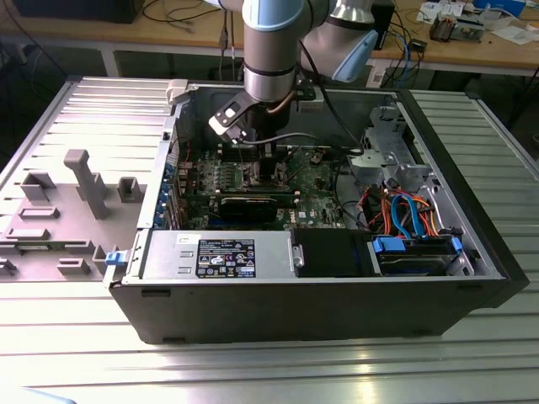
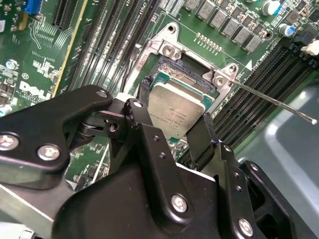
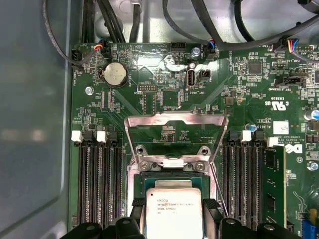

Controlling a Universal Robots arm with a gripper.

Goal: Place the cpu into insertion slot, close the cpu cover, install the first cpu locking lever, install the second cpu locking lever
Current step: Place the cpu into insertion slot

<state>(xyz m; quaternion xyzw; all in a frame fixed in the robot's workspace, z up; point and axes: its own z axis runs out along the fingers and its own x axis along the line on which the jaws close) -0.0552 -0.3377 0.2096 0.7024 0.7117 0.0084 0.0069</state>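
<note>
The cpu, a small square chip with a silver-grey top, sits between my gripper's two black fingers, which press on its opposite edges. It hangs just over the insertion slot, slightly tilted, and whether it touches the slot I cannot tell. In the first wrist view the cpu lies below the cpu cover, a silver frame plate swung up and open beyond the slot. A thin locking lever sticks out sideways, unlatched. In the exterior view my gripper reaches down into the open computer case.
Rows of black memory slots flank the socket on both sides. A round coin battery and cable bundles lie beyond the cover. The case walls, a power supply and a drive cage surround the board.
</note>
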